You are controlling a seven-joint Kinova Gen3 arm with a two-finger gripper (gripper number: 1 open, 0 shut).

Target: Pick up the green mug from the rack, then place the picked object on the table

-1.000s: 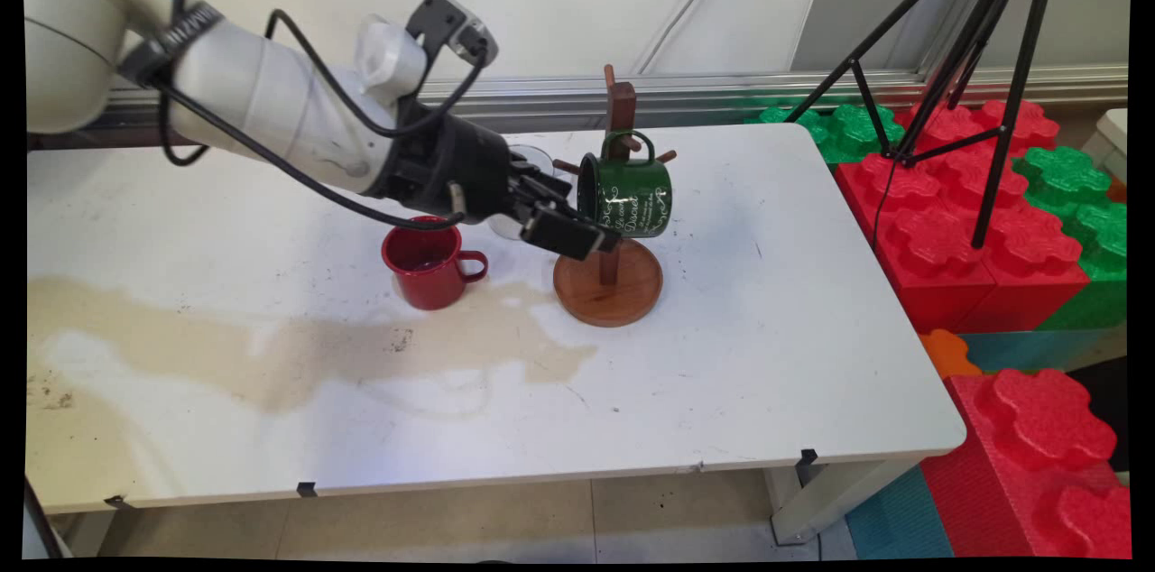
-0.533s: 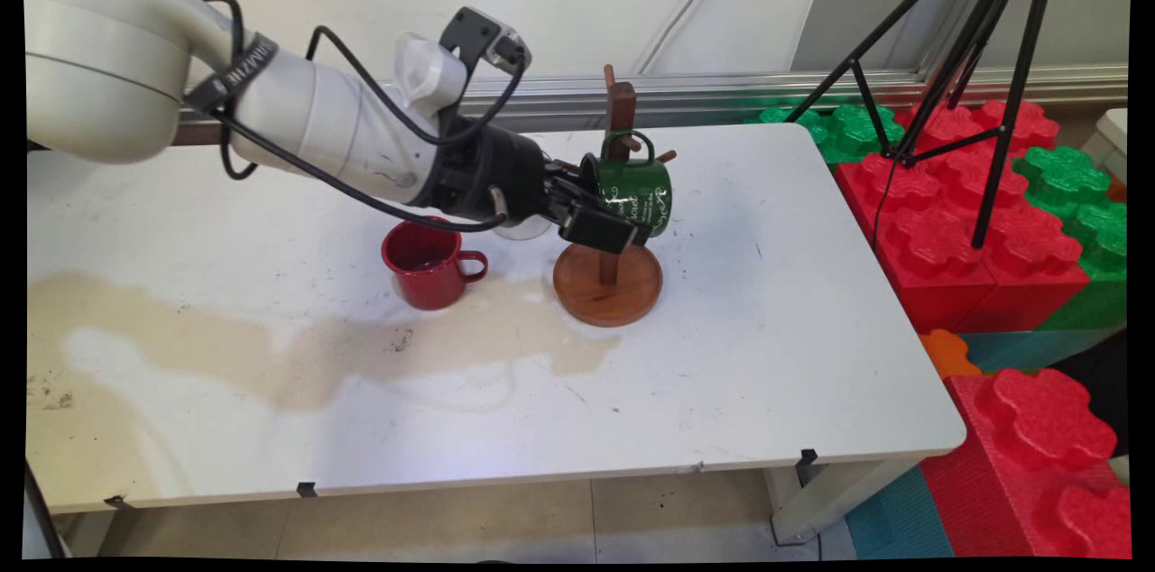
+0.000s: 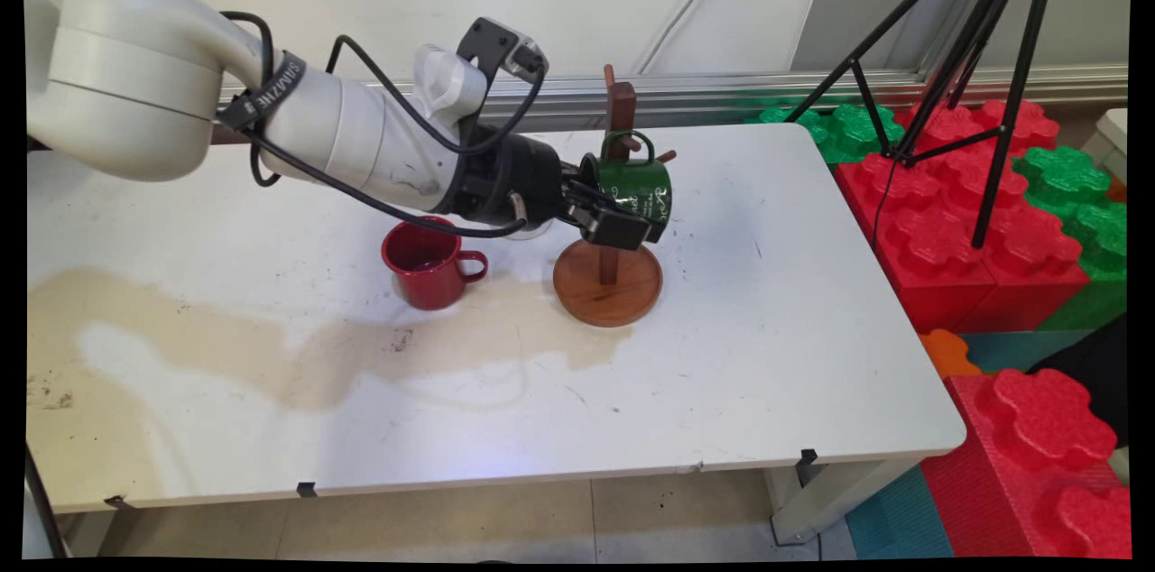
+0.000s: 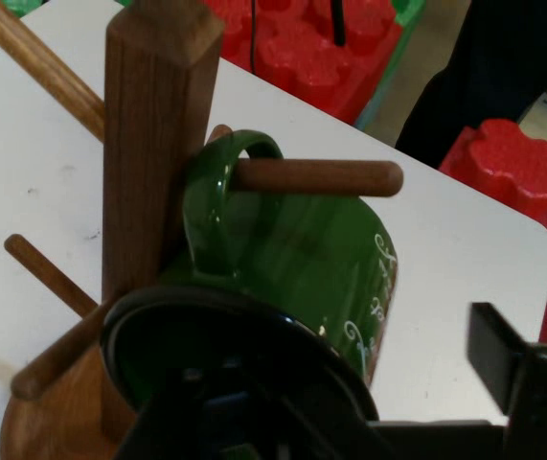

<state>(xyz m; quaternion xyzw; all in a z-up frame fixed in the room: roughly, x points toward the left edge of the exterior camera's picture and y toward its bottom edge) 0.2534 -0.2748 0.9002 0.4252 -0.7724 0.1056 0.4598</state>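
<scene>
A green mug [image 3: 639,182] with white lettering hangs by its handle on a peg [image 4: 316,177] of a wooden mug tree [image 3: 620,107], its mouth turned towards the arm. My gripper [image 3: 623,225] is open at the mug's lower rim. In the hand view the green mug [image 4: 292,249] fills the middle. One finger [image 4: 503,355] stands outside its wall on the right, a gap away from it. The other side of the gripper [image 4: 369,379] lies at the mug's dark mouth. The tree's post [image 4: 153,144] rises on the left.
A red mug [image 3: 429,265] stands upright left of the tree's round base [image 3: 606,288], just below the arm. The arm's wide brownish shadow [image 3: 271,346] runs across the table's left half. Red and green foam blocks [image 3: 974,220] and a black tripod [image 3: 993,58] stand off the right edge.
The arm has moved right towards the mug tree. The gripper went from just left of the green mug to its lower rim. Both mugs stay where they were.
</scene>
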